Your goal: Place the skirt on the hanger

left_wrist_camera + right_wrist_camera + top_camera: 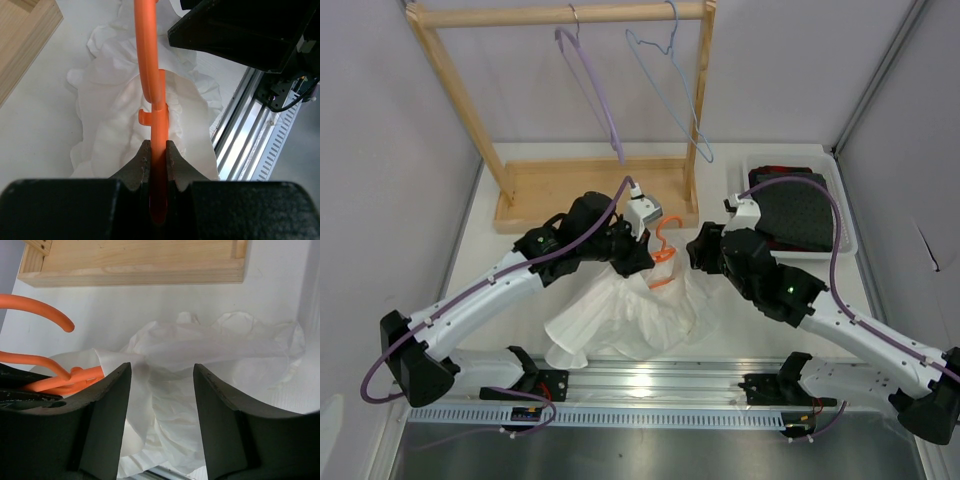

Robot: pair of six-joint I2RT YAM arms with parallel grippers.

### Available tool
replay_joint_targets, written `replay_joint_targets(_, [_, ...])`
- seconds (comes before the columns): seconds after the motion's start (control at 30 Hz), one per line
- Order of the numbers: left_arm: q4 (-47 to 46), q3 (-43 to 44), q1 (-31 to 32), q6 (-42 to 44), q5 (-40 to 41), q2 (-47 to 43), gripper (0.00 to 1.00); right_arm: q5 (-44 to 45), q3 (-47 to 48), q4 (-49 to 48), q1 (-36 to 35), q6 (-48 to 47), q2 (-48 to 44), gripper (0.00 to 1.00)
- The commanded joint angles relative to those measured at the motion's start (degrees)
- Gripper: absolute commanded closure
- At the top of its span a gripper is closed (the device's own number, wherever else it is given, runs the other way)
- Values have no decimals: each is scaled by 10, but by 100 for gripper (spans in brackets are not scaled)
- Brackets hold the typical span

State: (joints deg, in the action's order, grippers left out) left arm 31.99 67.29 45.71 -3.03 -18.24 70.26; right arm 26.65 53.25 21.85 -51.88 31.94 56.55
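Left end effector [158, 152] clamps hanger [147, 60] — skirt [115, 125] beneath, rack [582, 186] beyond.

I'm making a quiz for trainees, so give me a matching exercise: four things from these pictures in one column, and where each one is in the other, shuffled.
1. orange hanger
2. white skirt
3. purple hanger
4. dark cloth

A. in the tray
B. hung on the wooden rail
C. clamped in the left fingers
D. draped from the orange hanger

Pairs: 1-C, 2-D, 3-B, 4-A.
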Motion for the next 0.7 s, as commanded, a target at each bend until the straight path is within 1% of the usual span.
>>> replay_joint_targets(0.0, [-20,34,-3,-8,-11,-30,100,-7,-8,-13,1,13,-7,47])
replay_joint_targets(0.1, [-21,36,-4,-9,-14,-35,100,-7,-11,-14,2,16,-7,57])
replay_joint_targets(0.13, [-19,36,-3,-8,-14,-36,100,-6,-12,-15,2,17,-7,58])
replay_joint_targets(0.17, [-19,36,-3,-8,-14,-36,100,-6,-13,-16,4,17,-7,64])
replay_joint_targets(0.27, [-18,37,-3,-8,-19,-40,100,-6,-12,-21,11,19,-7,73])
replay_joint_targets(0.3, [-16,38,-4,-8,-23,-43,100,-7,-12,-21,13,19,-6,79])
replay_joint_targets(0.37, [-13,40,-3,-7,-28,-48,100,-14,-9,-24,27,19,-4,87])
replay_joint_targets(0.4, [-6,43,-4,-3,-31,-53,100,-16,-8,-24,33,18,-3,98])
replay_joint_targets(0.43, [-2,44,-4,-2,-31,-56,100,-19,-5,-24,43,17,-2,100])
replay_joint_targets(0.63, [28,41,-3,4,-16,-89,100,-25,16,-15,66,7,8,100])
replay_joint_targets(0.67, [32,39,-4,3,-13,-95,100,-27,19,-15,68,6,8,98])
